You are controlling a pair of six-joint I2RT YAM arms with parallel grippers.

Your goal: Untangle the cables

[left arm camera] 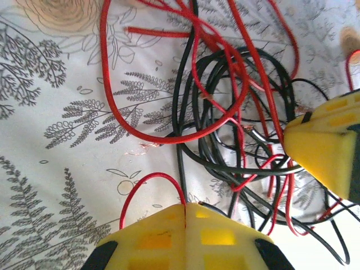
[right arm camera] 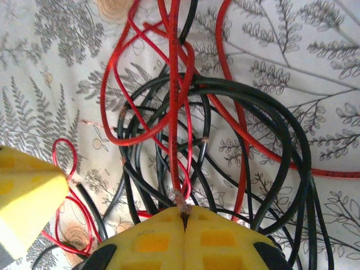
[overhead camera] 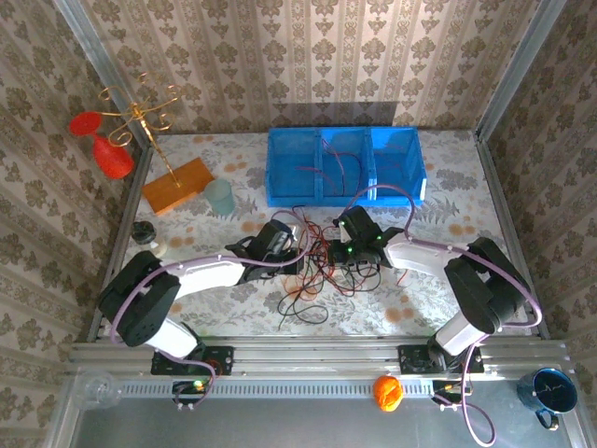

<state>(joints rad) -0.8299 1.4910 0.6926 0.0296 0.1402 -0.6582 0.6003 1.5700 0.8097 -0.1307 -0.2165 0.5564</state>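
Left gripper [left arm camera: 185, 209]: jaws are pressing together, pinching the end of a thin red loop [left arm camera: 152, 175] at their tips. Right gripper [right arm camera: 184, 214]: jaws are pressing together, nipping a red cable [right arm camera: 175, 112] running straight ahead from the seam. The tangled cables [overhead camera: 322, 266], red and black, are lying on the floral tablecloth [overhead camera: 233, 303] just ahead of both jaw pairs, between them.

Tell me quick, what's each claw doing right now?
Left claw: closed, pinching a red loop.
Right claw: closed, pinching a red cable.
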